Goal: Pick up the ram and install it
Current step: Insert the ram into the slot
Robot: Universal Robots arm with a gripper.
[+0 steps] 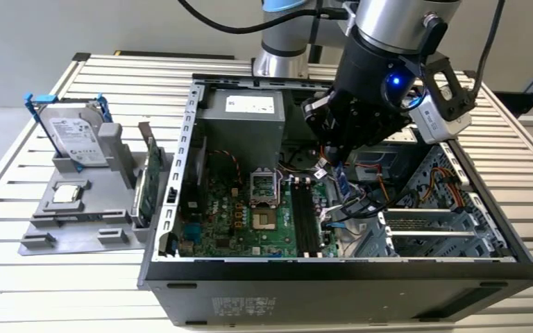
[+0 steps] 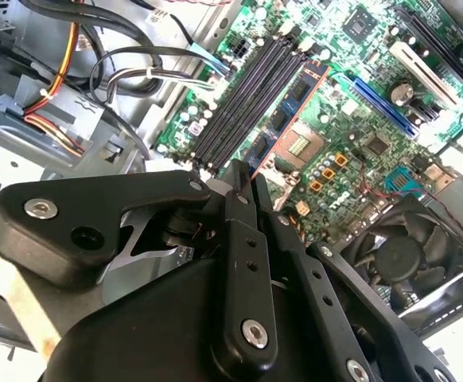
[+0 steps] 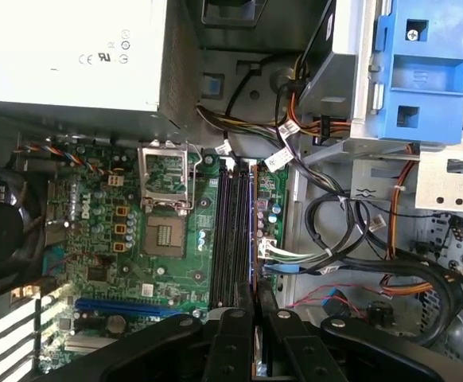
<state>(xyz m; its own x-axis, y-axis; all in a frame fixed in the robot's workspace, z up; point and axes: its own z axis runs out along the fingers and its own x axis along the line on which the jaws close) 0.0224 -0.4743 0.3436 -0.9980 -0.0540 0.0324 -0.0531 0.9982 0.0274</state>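
Gripper (image 1: pixel 339 154) is pinched tight on the ram (image 2: pixel 285 107), hanging edge-down right over the motherboard's (image 3: pixel 120 239) memory slots (image 3: pixel 233 231); no legible labels.

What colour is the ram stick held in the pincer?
Blue, with an orange-red edge, clearest in the second wrist view: ram, pincer.

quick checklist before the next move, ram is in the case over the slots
1. ram clamped in the end effector: ok
2. ram running parallel to the memory slots: ok in the first wrist view
3. memory slots empty: ok
4. ram seated in a slot: not ok, it is held above the motherboard
5. cables clear of the ram: cannot tell, they lie close beside it
6. slot latches open: cannot tell
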